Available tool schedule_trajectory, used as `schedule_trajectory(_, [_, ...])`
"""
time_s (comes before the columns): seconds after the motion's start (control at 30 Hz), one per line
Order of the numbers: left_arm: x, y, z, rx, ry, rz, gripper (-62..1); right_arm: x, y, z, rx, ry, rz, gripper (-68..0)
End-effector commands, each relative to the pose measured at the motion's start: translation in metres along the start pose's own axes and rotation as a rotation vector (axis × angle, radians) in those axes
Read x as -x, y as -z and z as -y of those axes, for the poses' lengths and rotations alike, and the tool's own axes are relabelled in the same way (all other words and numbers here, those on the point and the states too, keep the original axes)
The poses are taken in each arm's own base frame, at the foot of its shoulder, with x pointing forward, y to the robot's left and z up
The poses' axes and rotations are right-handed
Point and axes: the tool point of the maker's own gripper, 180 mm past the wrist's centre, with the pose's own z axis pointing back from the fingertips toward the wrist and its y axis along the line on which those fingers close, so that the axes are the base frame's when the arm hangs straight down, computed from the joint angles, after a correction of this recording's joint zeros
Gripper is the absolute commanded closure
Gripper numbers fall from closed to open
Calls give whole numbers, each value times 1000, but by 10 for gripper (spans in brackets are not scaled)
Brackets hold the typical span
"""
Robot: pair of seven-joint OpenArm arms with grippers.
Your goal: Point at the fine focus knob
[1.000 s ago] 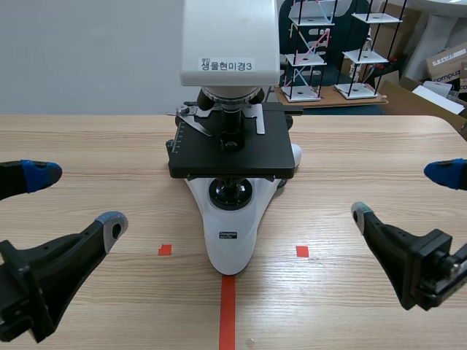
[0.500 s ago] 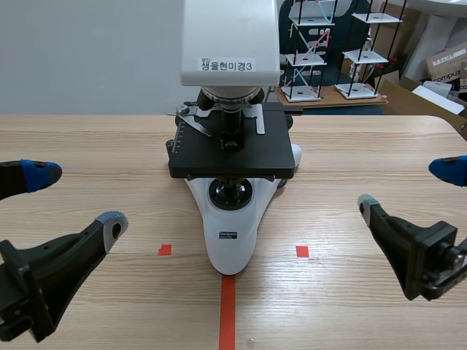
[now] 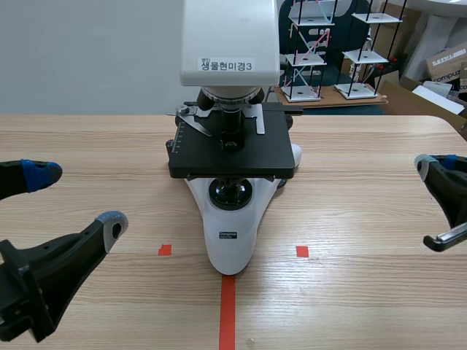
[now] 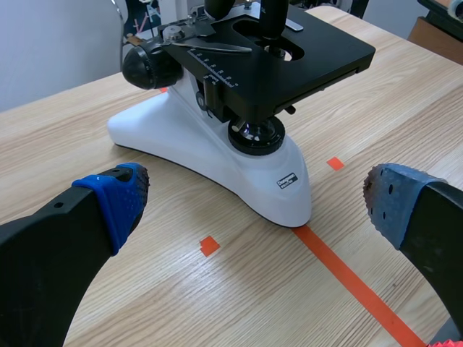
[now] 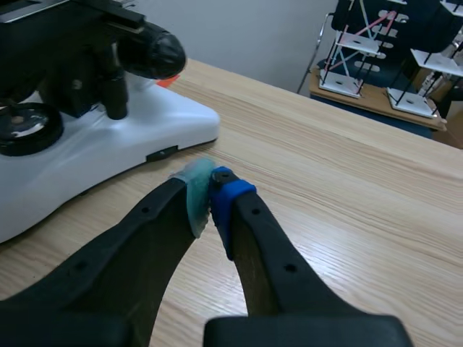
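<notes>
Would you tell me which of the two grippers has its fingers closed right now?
The right gripper: its two pads press together with nothing between them, whereas the left gripper stands wide open.

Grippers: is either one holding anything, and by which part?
Nothing is held. The right gripper is shut on nothing near the microscope; the left gripper is open.

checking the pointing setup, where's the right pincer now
In the scene view the right pincer, shut, hangs at the far right, apart from the microscope; the black knob lies ahead of it.
</notes>
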Motion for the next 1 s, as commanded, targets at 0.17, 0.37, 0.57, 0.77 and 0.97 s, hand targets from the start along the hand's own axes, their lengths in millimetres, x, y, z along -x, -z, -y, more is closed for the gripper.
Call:
schedule_trajectory(0.17, [-9,1,0,0,2,32,-623,-9,33,22,0,-19,71,-17])
schedule_trajectory(0.37, [-9,1,0,0,2,32,-623,-3,68,24,-31,-31,68,-17])
schedule_trajectory(0.57, [-9,1,0,0,2,32,-623,-5,99,20,-70,-28,94,-17])
schedule_trajectory(0.77, [-9,1,0,0,2,32,-623,-10,120,12,-108,-30,120,-17])
schedule_trajectory(0.97, [-8,1,0,0,2,31,-623,-8,134,5,-128,-21,120,-17])
